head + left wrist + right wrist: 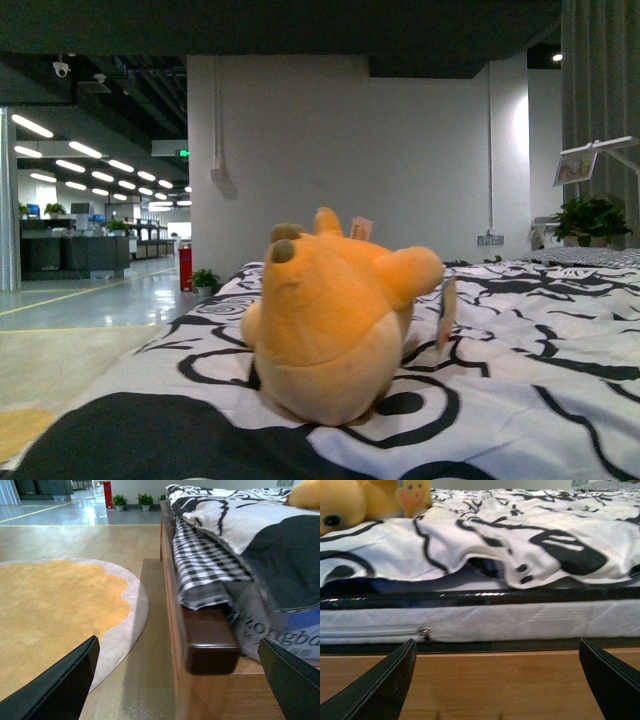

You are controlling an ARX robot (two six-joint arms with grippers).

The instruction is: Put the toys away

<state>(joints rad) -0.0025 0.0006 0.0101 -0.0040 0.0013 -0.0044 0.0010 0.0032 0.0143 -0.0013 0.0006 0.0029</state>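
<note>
The toy is soft, fuzzy plush with a matt nap, and the bed cover under it is thin, matt, creased cloth. The bed frame looks like smooth light wood with a dark, slightly glossy corner block, and the side of the mattress is white stitched fabric. The rug has a short matt pile, while the floor is smooth wood-look boards with a dull sheen.

Plush toy on the bedcover — rug on floor beside bed frame
</note>
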